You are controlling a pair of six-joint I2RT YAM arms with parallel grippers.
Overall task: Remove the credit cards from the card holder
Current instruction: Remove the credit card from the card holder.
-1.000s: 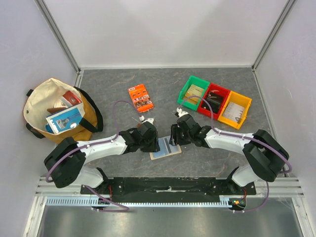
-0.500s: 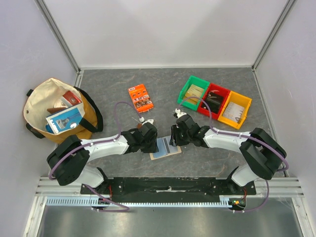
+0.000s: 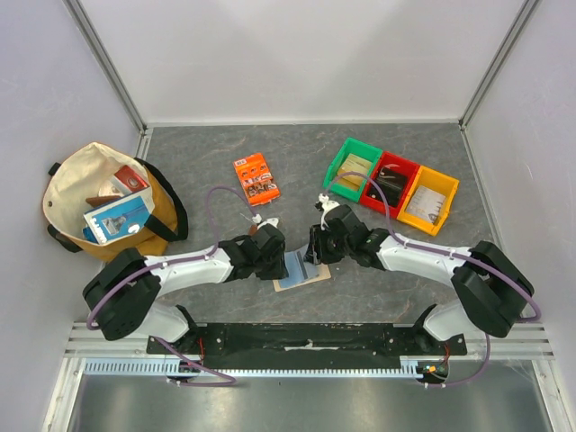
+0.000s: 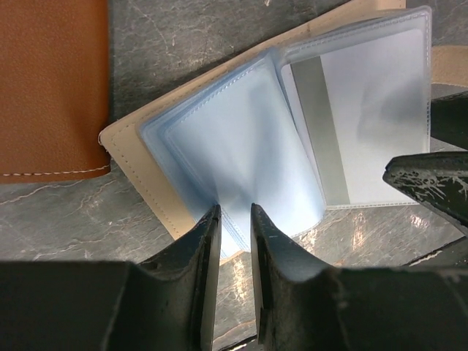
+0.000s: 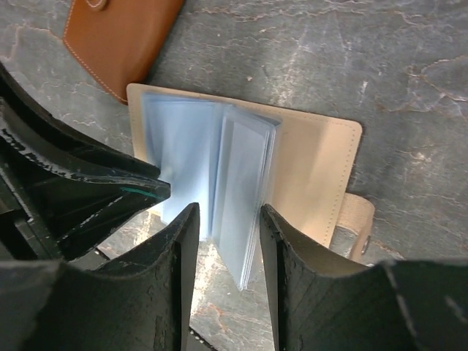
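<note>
Left wrist: left fingers (image 4: 212,230) had narrowed, still apart over a pale sleeve (image 4: 241,146) of the open card holder (image 4: 139,168) on the table (image 4: 183,36); right fingers (image 5: 189,234) partly closed around upright sleeves (image 5: 241,183), grip unclear; credit cards (image 4: 365,110) not yet out.

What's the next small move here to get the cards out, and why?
Probably close the right gripper on the upright plastic sleeves it straddles: the card holder lies open, the left gripper is still parted over the flat pages, and no card is out yet.
</note>
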